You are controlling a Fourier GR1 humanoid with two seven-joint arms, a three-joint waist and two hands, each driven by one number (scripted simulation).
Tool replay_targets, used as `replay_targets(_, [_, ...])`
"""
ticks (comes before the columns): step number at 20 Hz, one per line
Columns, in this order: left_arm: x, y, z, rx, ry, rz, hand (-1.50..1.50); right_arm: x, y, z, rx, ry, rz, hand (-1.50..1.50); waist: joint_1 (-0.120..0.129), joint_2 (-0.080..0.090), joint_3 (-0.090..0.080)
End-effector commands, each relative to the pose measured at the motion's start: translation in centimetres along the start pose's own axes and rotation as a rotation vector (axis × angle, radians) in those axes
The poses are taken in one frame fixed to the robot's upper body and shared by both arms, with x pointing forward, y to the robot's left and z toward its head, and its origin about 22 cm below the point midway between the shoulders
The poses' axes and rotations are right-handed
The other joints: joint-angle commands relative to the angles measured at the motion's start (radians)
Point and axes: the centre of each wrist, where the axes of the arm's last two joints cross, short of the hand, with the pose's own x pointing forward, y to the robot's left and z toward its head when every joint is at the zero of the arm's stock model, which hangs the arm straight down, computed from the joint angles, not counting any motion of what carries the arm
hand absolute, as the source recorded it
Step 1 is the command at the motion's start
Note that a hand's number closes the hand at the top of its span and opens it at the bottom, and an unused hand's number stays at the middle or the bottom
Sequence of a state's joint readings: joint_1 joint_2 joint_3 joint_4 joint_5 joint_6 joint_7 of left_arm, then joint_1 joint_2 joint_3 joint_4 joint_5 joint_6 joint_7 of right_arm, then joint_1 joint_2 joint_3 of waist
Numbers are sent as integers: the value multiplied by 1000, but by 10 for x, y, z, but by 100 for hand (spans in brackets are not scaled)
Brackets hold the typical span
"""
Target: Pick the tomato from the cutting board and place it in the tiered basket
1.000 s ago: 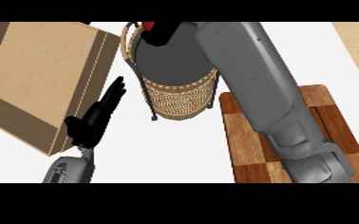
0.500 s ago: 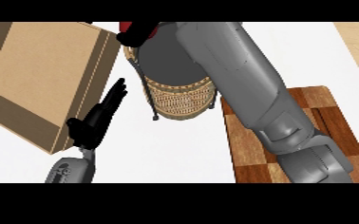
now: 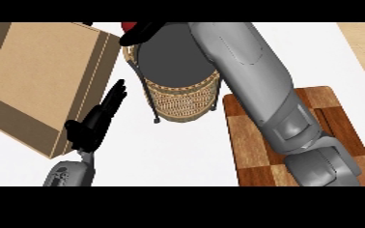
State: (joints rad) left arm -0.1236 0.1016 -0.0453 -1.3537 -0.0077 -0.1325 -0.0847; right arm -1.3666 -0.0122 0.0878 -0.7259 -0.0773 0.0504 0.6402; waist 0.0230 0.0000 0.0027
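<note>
Red tomato (image 3: 129, 26) sat pinched in the right hand (image 3: 146, 31), held over the tiered basket's (image 3: 182, 99) far rim, apparently for release. Left hand (image 3: 96, 121) rested spread near the counter's (image 3: 178, 149) front edge, beside the cardboard box.

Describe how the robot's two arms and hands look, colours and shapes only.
Both forearms are grey with smooth, rounded shells. The right forearm is built of bulky segments with darker seams between them. The left hand is black, with slender fingers; the right hand is black too. No cables or markings show.
</note>
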Motion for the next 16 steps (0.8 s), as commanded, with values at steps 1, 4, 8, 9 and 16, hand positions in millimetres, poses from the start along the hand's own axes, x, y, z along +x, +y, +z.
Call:
replay_targets(1, [4, -5, -10, 8, -3, 6, 0, 19, -2, 10, -57, -42, -74, -150, -18, 0, -3])
replay_targets(4, [1, 4, 0, 28, 11, 11, 0, 2, -24, 11, -249, -88, -68, -150, -20, -2, -3])
replay_targets(8, [5, 0, 0, 12, 20, 4, 0, 12, -66, 25, -535, -113, -88, -150, -27, -5, -3])
replay_targets(9, [-14, 14, 14, 57, 23, 15, 0, 5, -103, 40, -575, -128, -120, -150, -39, -5, -3])
replay_targets(16, [5, 8, -2, 15, 6, 17, 0, -53, -186, 77, -725, -238, -276, -150, -28, 2, -2])
